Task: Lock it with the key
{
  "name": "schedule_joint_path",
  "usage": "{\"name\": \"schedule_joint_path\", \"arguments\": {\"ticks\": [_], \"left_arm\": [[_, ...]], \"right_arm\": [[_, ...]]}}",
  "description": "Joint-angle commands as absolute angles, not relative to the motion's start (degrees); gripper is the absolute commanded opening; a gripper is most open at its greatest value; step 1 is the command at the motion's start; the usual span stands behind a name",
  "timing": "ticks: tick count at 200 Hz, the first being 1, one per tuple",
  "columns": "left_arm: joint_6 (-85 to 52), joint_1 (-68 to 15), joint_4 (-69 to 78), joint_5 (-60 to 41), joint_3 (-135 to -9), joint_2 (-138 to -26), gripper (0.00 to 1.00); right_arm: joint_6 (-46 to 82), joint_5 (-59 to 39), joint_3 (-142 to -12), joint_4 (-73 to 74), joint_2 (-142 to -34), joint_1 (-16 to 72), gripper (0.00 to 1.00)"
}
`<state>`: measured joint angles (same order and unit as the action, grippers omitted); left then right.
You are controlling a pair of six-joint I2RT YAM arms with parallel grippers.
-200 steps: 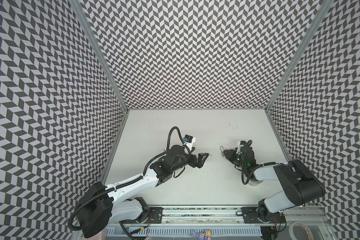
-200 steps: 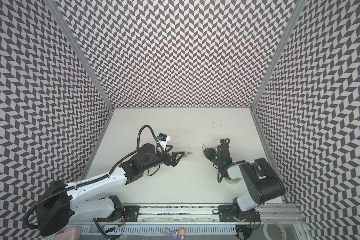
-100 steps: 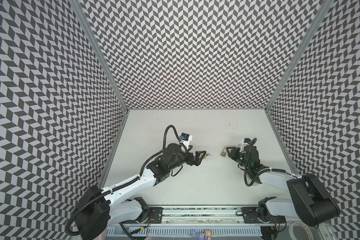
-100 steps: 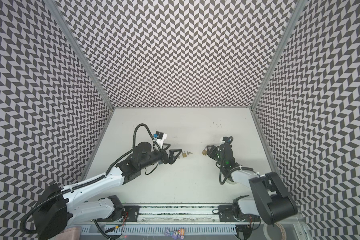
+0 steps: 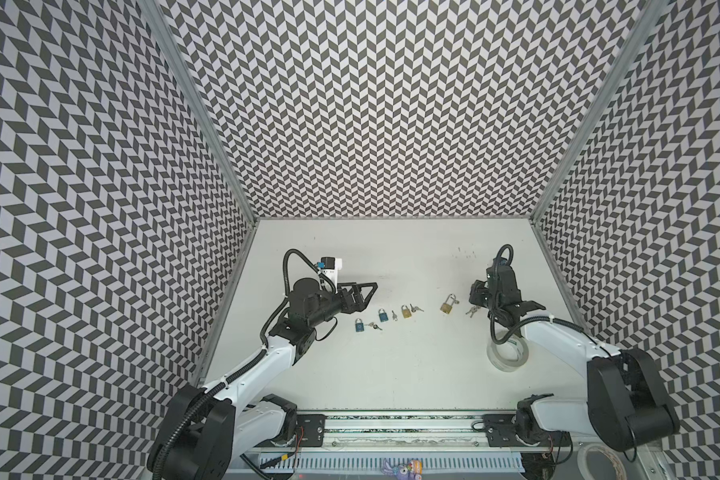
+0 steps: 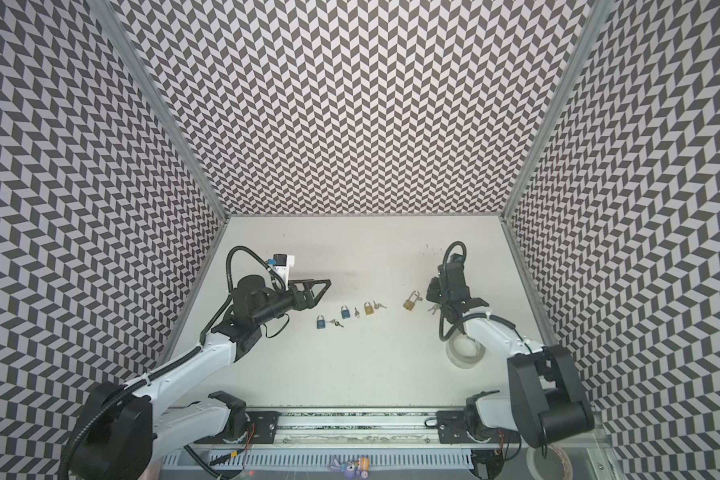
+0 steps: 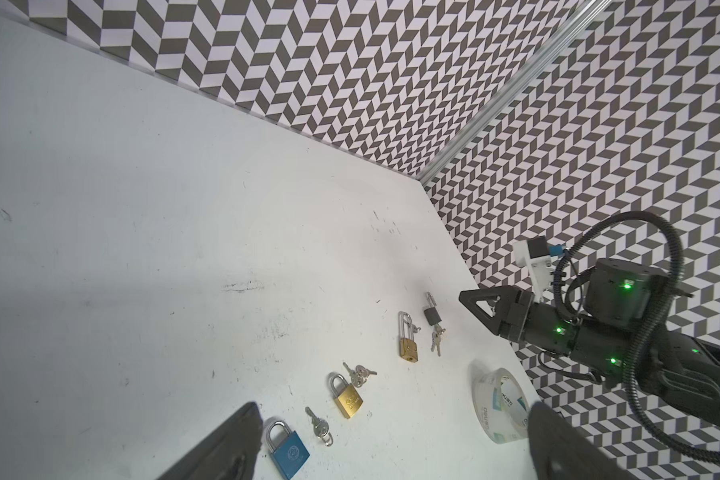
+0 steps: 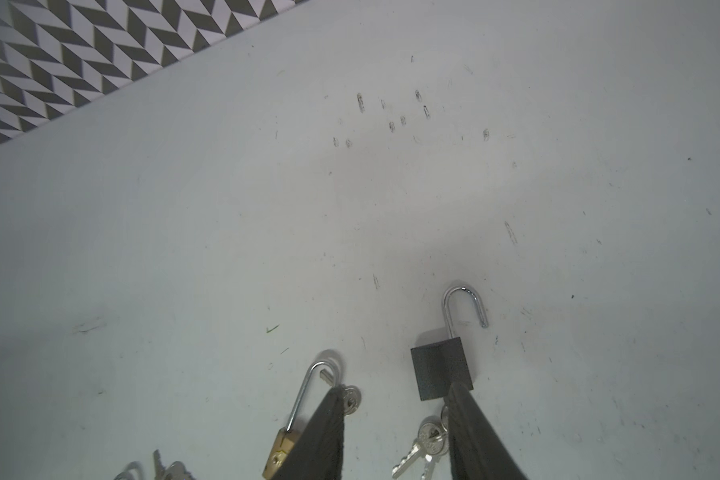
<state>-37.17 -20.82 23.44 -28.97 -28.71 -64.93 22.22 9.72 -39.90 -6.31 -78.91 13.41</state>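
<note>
A: What do the top views give you?
B: In both top views a row of padlocks [image 5: 405, 311] lies across the middle of the table [image 5: 391, 374], shackles toward the back wall [image 5: 391, 124]. The right arm [image 5: 558, 334] reaches over the row's right end. A bunch of keys [image 5: 471, 311] lies just beside the arm's tip, next to a long brass padlock [image 5: 447, 305]. The black padlock is lost under the arm there. The left jaws are spread wide near the row's left end, holding nothing.

A: And the left wrist camera?
B: The black padlock [image 7: 432, 316] lies flat on the table, last in the row, beside the long brass padlock. Its long axis runs from body to shackle toward the back wall. The bunch of keys lies just off its base. The right jaws hover close beside it, and a tape roll [image 7: 501, 409] stands further along, near the right arm.

A: Right wrist?
B: The shackle [image 8: 464, 305] is swung open, one leg free of the body, pointing away from the jaws. The right jaws are parted, pinching nothing. One finger [image 8: 472, 436] overlaps the black padlock's base corner, and the other covers part of the long brass padlock. The bunch of keys lies between them, blades pointing away from the black padlock.
</note>
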Motion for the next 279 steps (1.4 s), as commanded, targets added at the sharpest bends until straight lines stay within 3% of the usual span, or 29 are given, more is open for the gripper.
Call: {"name": "schedule_joint_path", "arguments": {"ticks": [1, 164, 226, 279], "left_arm": [[-41.67, -19.3, 31.01, -34.52, -27.77, -65.62, 1.0], [-43.33, -17.54, 33.62, -38.03, -28.21, -67.94, 1.0], [-42.72, -17.55, 32.44, -37.9, -28.53, -67.52, 1.0], [-41.11, -17.49, 29.28, -36.83, -29.08, -66.11, 1.0]], "right_arm": [[17.79, 11.08, -42.6, -11.33, -83.62, 13.1, 0.46], [14.4, 7.53, -49.57, -13.62, -96.85, 10.63, 0.49], [14.37, 7.86, -49.08, -13.95, -97.55, 10.65, 0.45], [14.69, 8.47, -48.48, -13.72, -95.74, 10.64, 0.32]]}}
